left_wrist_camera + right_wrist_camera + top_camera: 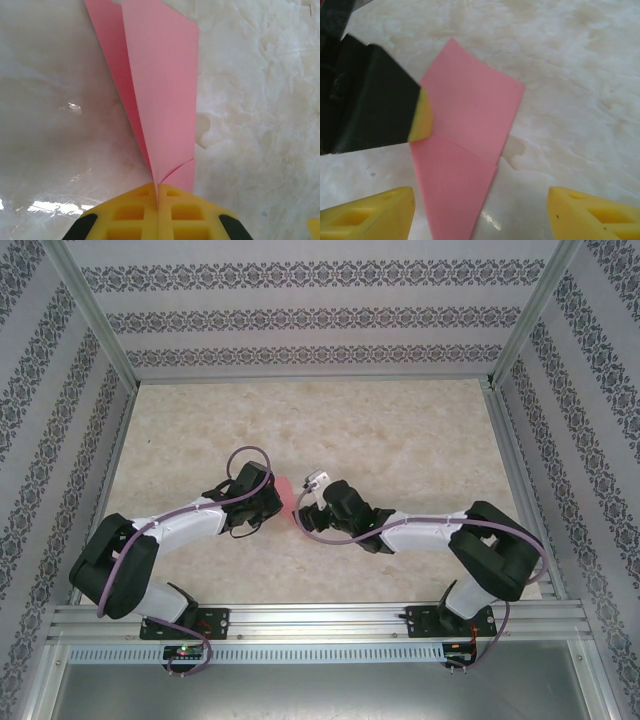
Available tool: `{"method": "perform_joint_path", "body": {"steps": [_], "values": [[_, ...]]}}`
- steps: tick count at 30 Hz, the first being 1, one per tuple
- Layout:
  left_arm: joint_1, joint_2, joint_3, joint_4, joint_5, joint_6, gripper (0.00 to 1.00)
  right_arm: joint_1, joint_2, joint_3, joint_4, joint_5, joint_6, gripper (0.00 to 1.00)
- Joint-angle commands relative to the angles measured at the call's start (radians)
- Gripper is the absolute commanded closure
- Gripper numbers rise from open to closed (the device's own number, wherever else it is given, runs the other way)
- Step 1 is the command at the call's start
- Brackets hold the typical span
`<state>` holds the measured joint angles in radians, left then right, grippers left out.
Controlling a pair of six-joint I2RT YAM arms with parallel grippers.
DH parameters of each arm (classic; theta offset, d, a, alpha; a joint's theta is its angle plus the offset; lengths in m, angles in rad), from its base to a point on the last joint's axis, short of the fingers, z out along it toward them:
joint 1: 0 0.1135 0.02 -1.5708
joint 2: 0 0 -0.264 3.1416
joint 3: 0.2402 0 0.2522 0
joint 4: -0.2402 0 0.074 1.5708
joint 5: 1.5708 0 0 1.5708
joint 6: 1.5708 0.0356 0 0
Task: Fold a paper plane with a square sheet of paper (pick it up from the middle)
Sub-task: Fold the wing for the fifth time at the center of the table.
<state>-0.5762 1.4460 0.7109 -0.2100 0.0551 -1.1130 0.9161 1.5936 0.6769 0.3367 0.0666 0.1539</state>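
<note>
The folded paper (160,90) is plain salmon pink, darker along its shaded crease. The left gripper (157,197) and right gripper (481,210) have bright yellow pads (370,217). The table (400,430) is cream, marbled; the walls (300,310), across the frame's top, show grey floral bands on white.

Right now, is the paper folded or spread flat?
Folded: the paper shows a crease line across it and overlapping layers narrowing to one end.

High above and behind, looking down on the whole table (400,430). Up close from left and right wrists, facing the same pink paper (160,90).
</note>
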Motion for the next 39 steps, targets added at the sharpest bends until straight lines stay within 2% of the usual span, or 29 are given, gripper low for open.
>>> {"method": "perform_joint_path", "body": {"steps": [1,5,13,23,31,39], "values": [[0.015,0.005,0.029,0.008,0.023,-0.022,0.97,0.010,0.059,-0.016,0.107,-0.082,-0.119,0.29],[0.023,0.011,0.036,0.002,0.049,-0.024,0.96,0.030,0.094,-0.052,0.205,-0.037,-0.222,0.29],[0.036,0.024,0.058,-0.021,0.088,-0.038,0.95,0.054,0.208,-0.010,0.294,-0.007,-0.303,0.33],[0.043,0.014,0.070,-0.059,0.094,-0.043,0.95,0.072,0.298,0.000,0.453,0.121,-0.360,0.49],[0.046,0.011,0.072,-0.073,0.091,-0.043,0.95,0.073,0.317,-0.004,0.504,0.111,-0.358,0.58],[0.047,0.017,0.077,-0.080,0.092,-0.042,0.95,0.075,0.327,0.001,0.524,0.082,-0.352,0.60]]}}
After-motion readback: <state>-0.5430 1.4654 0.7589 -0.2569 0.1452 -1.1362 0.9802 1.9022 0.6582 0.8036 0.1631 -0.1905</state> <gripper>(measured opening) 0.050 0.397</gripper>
